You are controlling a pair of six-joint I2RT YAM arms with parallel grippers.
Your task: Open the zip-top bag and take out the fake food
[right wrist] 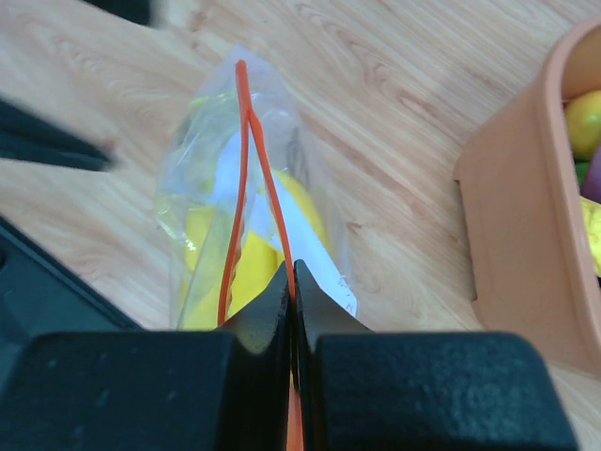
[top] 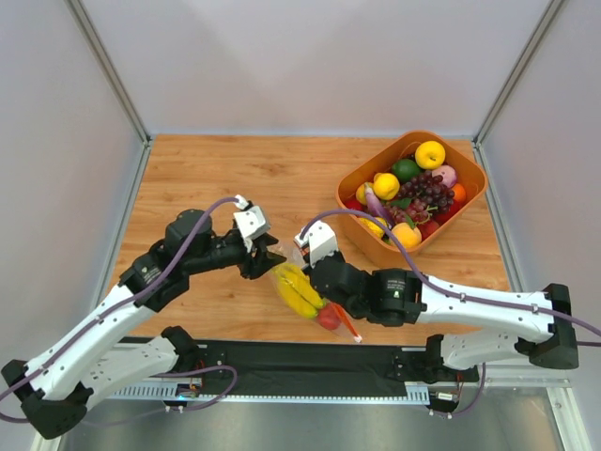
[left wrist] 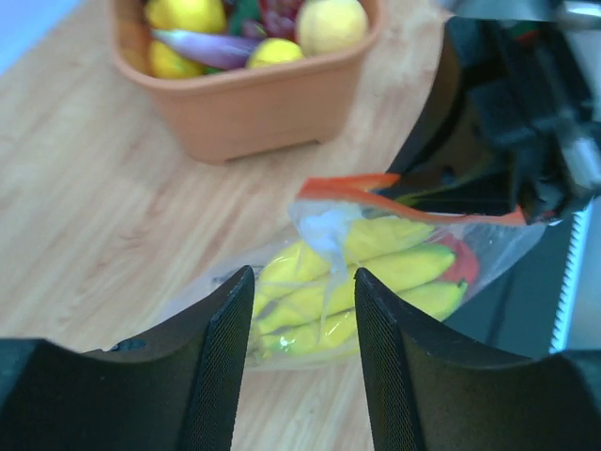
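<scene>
The clear zip-top bag (top: 302, 293) hangs over the wooden table near the front edge, between my two grippers. Inside show a yellow banana bunch (left wrist: 362, 282) and a small red fruit (top: 329, 318). The tan-brown balls are hidden. My right gripper (right wrist: 292, 270) is shut on one side of the bag's red-orange zip strip (right wrist: 246, 150), whose two sides stand parted. My left gripper (left wrist: 302, 282) is open and empty, its jaws apart, just short of the bag's other end. In the top view the left gripper (top: 266, 258) sits at the bag's upper left.
An orange basket (top: 376, 240) with grapes, yellow and orange fruits stands at the back right, close behind the right wrist. A black mat (top: 282, 362) lies along the table's front edge, under the bag's lower end.
</scene>
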